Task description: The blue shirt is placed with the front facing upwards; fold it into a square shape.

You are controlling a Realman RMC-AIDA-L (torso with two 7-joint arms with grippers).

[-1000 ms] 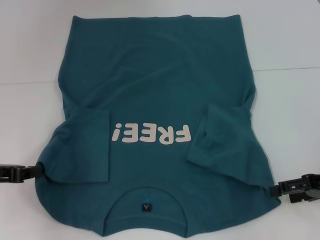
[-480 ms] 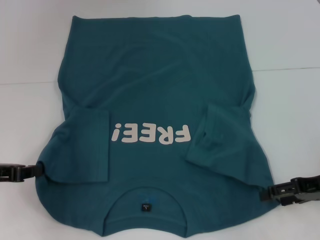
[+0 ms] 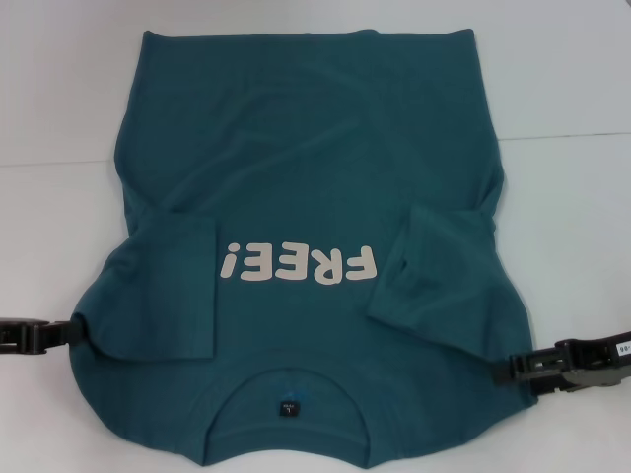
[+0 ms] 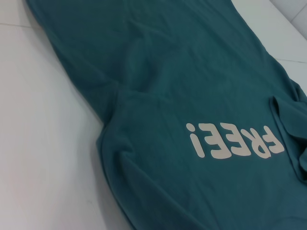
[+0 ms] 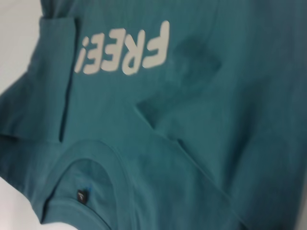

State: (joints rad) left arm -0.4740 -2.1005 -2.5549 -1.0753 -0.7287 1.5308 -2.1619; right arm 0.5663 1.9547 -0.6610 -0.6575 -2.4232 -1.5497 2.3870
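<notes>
The blue shirt [image 3: 306, 197] lies flat on the table [image 3: 572, 89] before me, collar nearest, sleeves folded inward, my left gripper [image 3: 69, 333] and right gripper [image 3: 508, 369] at its shoulders.

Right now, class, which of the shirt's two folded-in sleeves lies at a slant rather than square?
The sleeve on the robot's right, beside the "F" of the lettering; the left sleeve lies square.

blue shirt [image 3: 306, 177] collar edge in view | left gripper [image 3: 74, 333], right gripper [image 3: 505, 369]: tips indistinct

Head camera looks down from above; both wrist cameras view close, sharing the blue shirt's [image 3: 306, 187] lettering [image 3: 299, 264].
</notes>
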